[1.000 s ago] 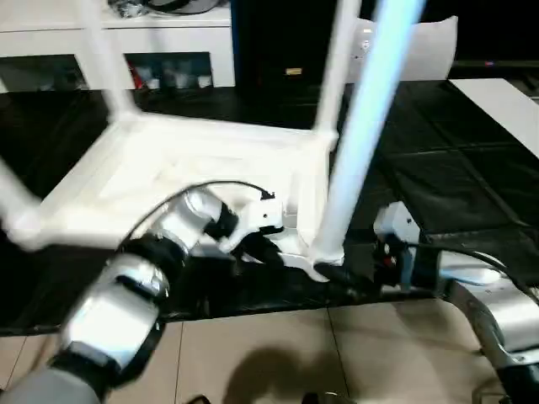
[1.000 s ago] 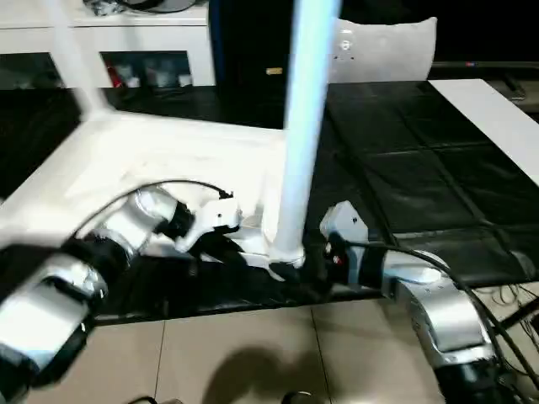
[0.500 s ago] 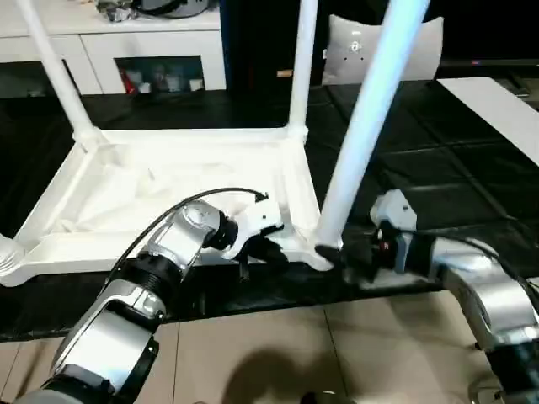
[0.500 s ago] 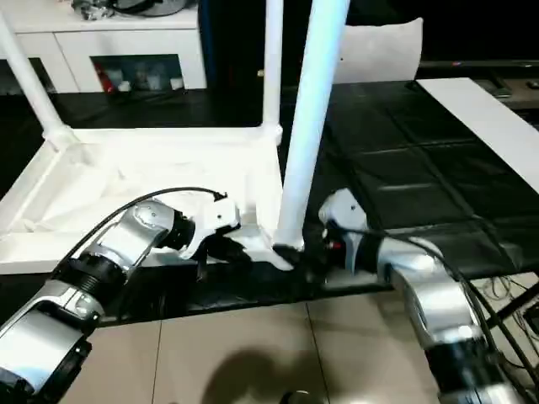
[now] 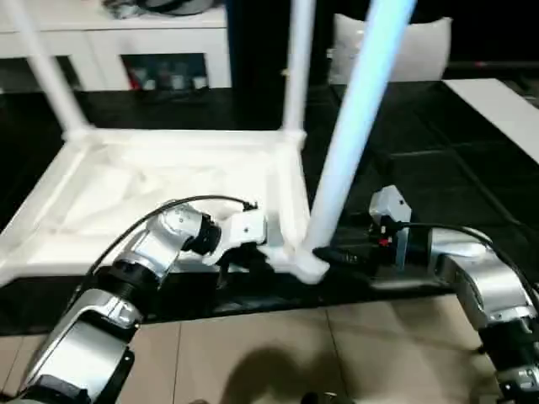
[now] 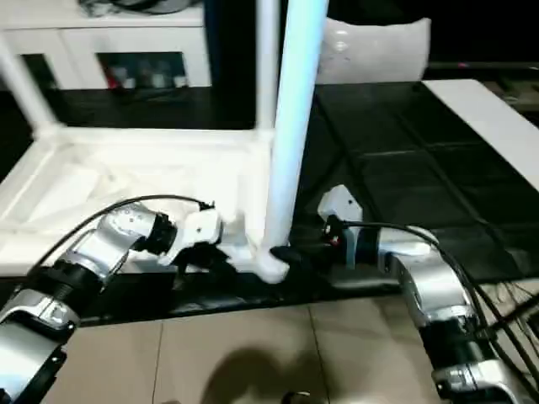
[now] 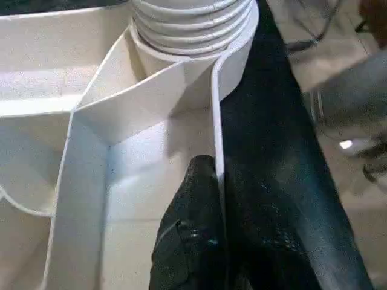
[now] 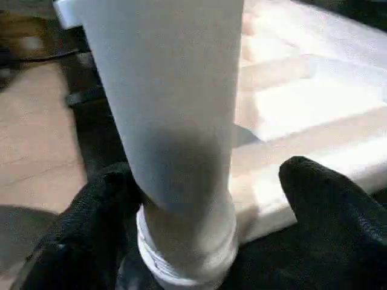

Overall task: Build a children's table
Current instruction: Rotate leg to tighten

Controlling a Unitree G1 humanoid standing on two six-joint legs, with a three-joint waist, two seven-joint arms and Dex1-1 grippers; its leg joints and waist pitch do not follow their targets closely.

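Lying upside down on the black mat point(image 5: 438, 177), the white table top point(image 5: 152, 194) shows its ribbed underside, a shallow tray of walled compartments with nothing loose visible in them. Legs stand up from three corner sockets in the head views: the near leg point(image 5: 349, 135) just ahead of the right gripper, a far leg point(image 5: 296, 67) behind it, and another far leg point(image 5: 46, 71) well off to the left gripper's far side.

Left gripper point(image 7: 202, 199): fingers pressed together, pinching the thin side wall point(image 7: 216, 121) of the table top, one finger inside the compartment and the other outside against the mat. The near corner socket point(image 7: 193, 36) sits just ahead of the fingertips, with the threaded end of the leg seated in it; ridges are visible above the socket rim.

Right gripper point(image 8: 199, 199): fingers spread wide, one on either side of the base of the near leg. Left-hand finger point(image 8: 91, 223) appears to touch the tube; the other finger point(image 8: 326, 205) stands apart from it, so no firm grip.

White cabinet point(image 5: 126, 42) and a pale pillow point(image 5: 413, 50) lie beyond the table top, well away from both grippers. Tan floor tiles point(image 5: 278, 353) run under the forearms
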